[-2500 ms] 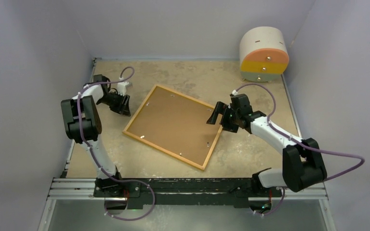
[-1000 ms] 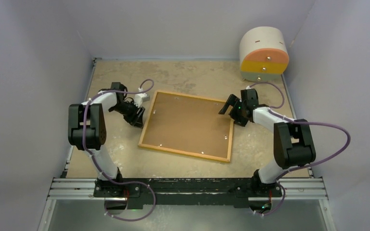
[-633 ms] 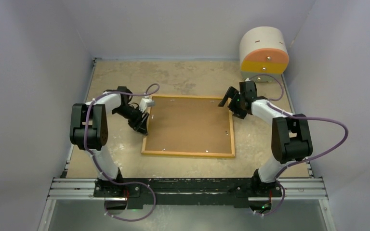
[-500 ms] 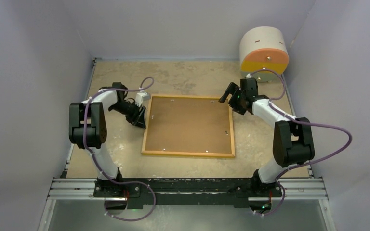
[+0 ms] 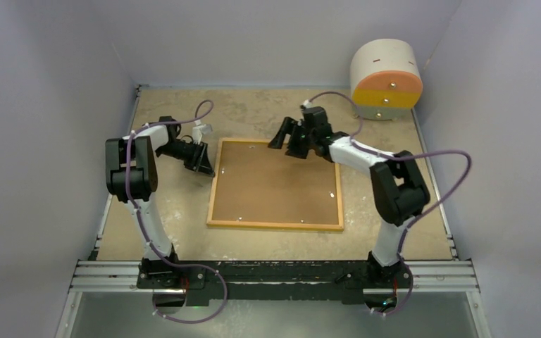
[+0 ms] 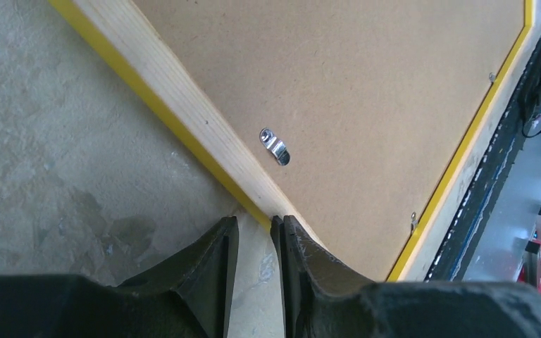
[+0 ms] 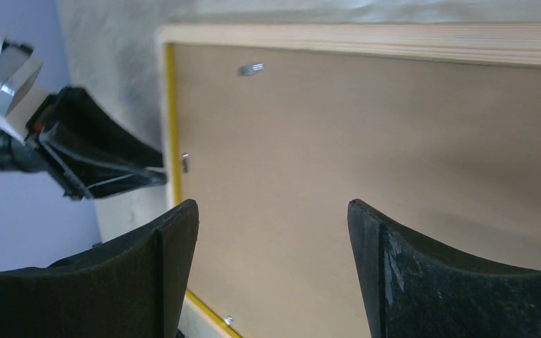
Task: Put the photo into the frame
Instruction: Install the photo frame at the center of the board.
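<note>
**Item 1. Left gripper** [image 5: 206,167]: low over the bench [image 5: 394,211], towards its left edge, just beside the frame's left side and near that side's far corner. The fingers are drawn close together, leaving only a thin slit. Bare bench shows through the slit and nothing is grasped. In the wrist view one fingertip [image 6: 287,227] sits against the frame's rim.

**Item 2. The frame** [image 5: 275,225]: lies flat and face down around mid-bench, its sides square to the bench edges. The light wood back is uppermost (yellow shows only along the outer and inner edges, seen from the wrist cameras).

**Item 3. Brown backing board** [image 5: 275,183]: fills the frame's back. Small metal tabs [image 6: 275,146] are spaced round the border.

**Item 4. Right gripper** [image 7: 271,208]: above the frame's far side, reaching leftward over the board. The fingers are spread wide and hold nothing. Neither finger touches the board.

**Item 5. Round drawer unit** [image 5: 386,74]: cream body with orange and yellow drawer fronts. It stands in the far right corner of the bench, well apart from the frame.
</note>
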Controlling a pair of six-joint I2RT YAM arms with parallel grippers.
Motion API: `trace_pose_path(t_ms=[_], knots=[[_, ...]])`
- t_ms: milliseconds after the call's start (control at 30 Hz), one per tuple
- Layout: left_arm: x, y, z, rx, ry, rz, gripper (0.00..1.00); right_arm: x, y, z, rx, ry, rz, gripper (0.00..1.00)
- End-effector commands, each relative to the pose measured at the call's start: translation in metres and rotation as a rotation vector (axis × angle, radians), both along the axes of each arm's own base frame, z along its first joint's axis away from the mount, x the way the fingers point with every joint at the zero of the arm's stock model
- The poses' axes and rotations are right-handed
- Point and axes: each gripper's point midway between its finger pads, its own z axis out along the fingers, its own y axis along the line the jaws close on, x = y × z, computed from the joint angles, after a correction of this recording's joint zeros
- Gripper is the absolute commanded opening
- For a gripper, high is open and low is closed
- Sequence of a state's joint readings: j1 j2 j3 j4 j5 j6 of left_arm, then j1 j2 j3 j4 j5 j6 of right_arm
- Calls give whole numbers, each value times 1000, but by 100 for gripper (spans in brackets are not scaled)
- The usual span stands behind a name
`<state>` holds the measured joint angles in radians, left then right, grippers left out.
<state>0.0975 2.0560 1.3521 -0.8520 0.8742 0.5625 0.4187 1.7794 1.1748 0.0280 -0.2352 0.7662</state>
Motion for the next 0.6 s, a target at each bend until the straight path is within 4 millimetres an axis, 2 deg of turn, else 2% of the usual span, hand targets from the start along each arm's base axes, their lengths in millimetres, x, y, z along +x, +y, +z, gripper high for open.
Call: trace_pose_path(t_ms=[0,133,267,433,567], knots=[[7,-11,14,-78,-32,-2,29,-7,87,22,151,-22,195,77],[5,-7,0,-47,-7,6,24,-15,133,7,175,17,279,67],[4,-3,-10,-19,10,16,19,-23,166,-7,188,43,331,61],[4,-2,-14,-1,14,28,14,-32,192,-22,196,68,368,60],[3,0,-15,16,9,35,12,-33,204,-33,193,80,377,58]])
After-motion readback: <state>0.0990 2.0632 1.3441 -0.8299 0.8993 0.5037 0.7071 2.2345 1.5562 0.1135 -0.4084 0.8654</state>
